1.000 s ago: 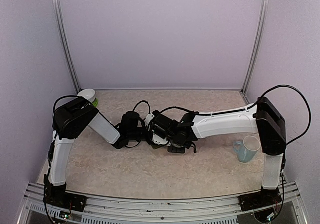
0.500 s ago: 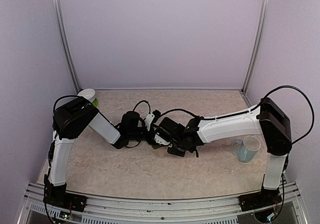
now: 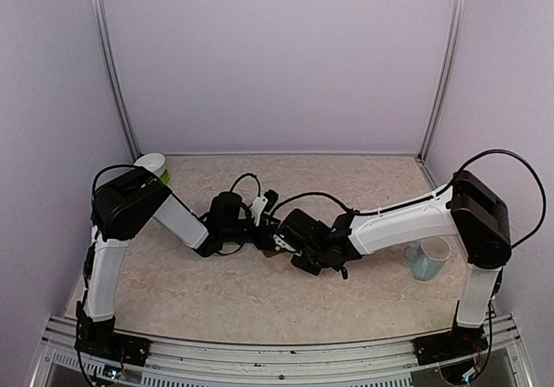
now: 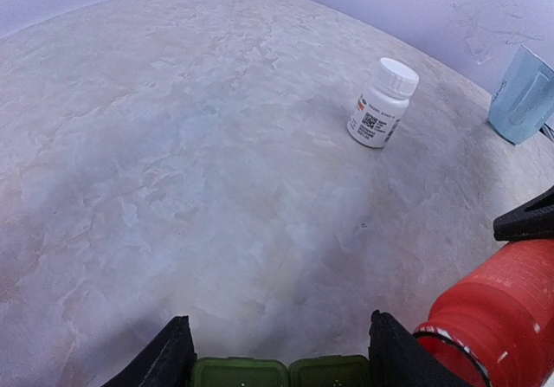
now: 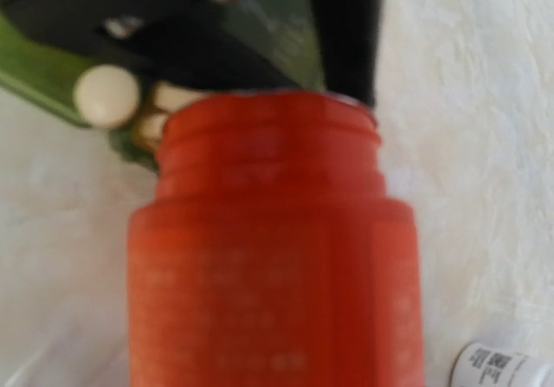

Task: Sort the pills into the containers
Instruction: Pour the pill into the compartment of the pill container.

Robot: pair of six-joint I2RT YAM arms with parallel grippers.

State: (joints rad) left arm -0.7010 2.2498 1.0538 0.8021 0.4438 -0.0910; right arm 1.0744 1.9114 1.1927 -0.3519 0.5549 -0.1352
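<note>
The containers (image 4: 281, 372) sit mid-table, clamped in the left gripper (image 4: 279, 352) jaws. A pale pill (image 5: 106, 95) sits at the mouth of the red bottle (image 5: 277, 257), which the right gripper (image 3: 290, 241) grips. In the last second our right arm dropped and turned its gripper, so we reckon pouring's underway

The dark green containers (image 4: 281, 372) lay flat on the pale worktop (image 4: 216, 188), with two joined square compartments showing side by side. Several round cream pills (image 5: 106, 95) sat clustered close together against the green strip's edge.
</note>
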